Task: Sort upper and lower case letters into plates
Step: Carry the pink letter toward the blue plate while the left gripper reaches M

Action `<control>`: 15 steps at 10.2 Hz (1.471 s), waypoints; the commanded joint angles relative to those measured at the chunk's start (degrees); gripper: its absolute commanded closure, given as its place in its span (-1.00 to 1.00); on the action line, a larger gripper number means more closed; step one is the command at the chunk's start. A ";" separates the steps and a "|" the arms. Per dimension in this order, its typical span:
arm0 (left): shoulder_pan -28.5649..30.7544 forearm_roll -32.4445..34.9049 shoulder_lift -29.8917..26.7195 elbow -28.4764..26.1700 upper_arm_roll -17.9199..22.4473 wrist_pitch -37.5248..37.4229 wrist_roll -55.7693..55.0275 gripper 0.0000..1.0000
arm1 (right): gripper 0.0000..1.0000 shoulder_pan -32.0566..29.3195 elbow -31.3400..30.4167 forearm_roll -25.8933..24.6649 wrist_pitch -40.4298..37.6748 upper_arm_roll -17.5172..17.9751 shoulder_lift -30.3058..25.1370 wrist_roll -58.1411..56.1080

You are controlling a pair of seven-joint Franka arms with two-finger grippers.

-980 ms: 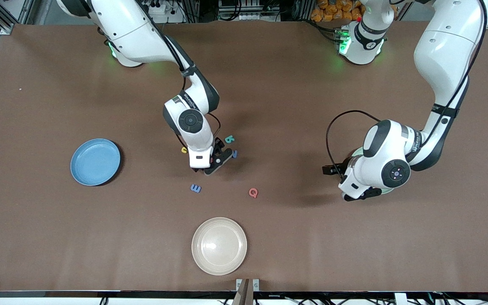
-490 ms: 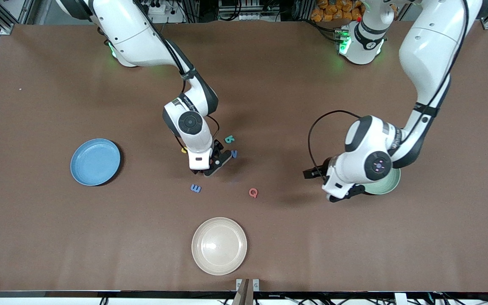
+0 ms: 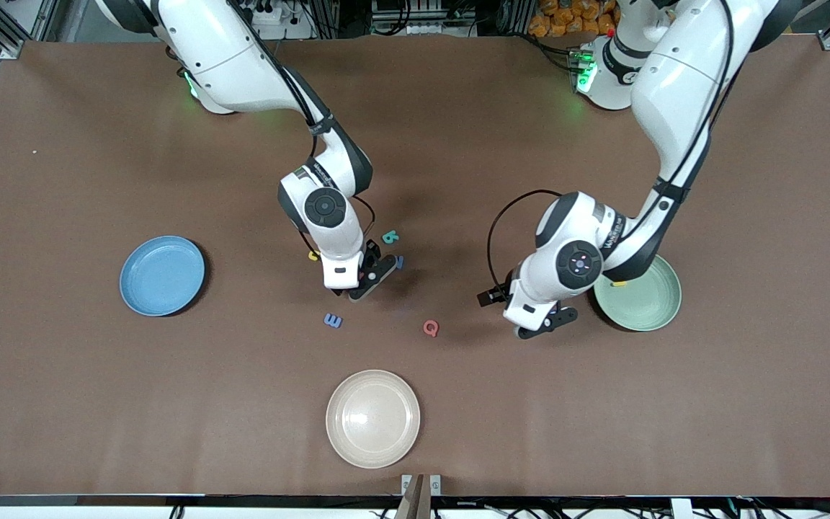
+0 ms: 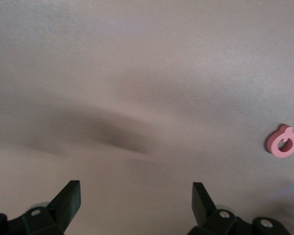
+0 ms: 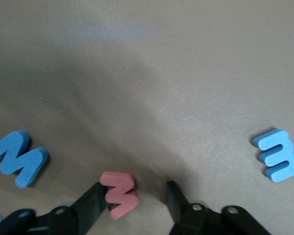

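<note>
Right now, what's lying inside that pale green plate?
One small yellow letter lies in the green plate, left of its middle as seen from the front camera, about halfway to the rim. The left arm covers part of the edge, so anything under it cannot be seen.

Both arms: glossy white shells w/ black joint bands and black round caps at the wrist joints. Right arm [image 3: 256, 58]: cap plain black w/ ring marking, small dark label on the wrist link, black cable running along the forearm. Left arm [image 3: 681, 79]: cap shows a small lit dot at centre, black cable looping out from the wrist, small lettering on the link. Green lights glow at both bases. Left gripper [image 4: 136, 203] and right gripper [image 5: 132, 198]: matte black, wedge-shaped fingers, silver screws in the finger mounts.
</note>
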 commanded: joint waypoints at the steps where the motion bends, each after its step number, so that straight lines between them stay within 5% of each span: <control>1: -4.97 -0.60 1.34 2.97 4.08 -0.03 -3.07 -1.00 | 1.00 -0.56 0.29 -0.38 0.50 0.29 1.11 -0.07; 5: -6.82 -0.87 2.57 3.41 4.36 4.78 -6.83 -1.00 | 1.00 -0.65 0.38 0.33 -0.29 0.20 -0.37 1.24; 11: -17.61 -0.60 4.59 6.64 4.36 8.76 -7.99 -1.00 | 1.00 -7.49 2.14 0.33 -7.83 0.03 -8.10 5.38; 15: -30.97 2.73 8.71 12.52 14.00 6.58 -4.57 -1.00 | 1.00 -16.89 1.61 -0.38 -19.95 -1.72 -12.86 9.58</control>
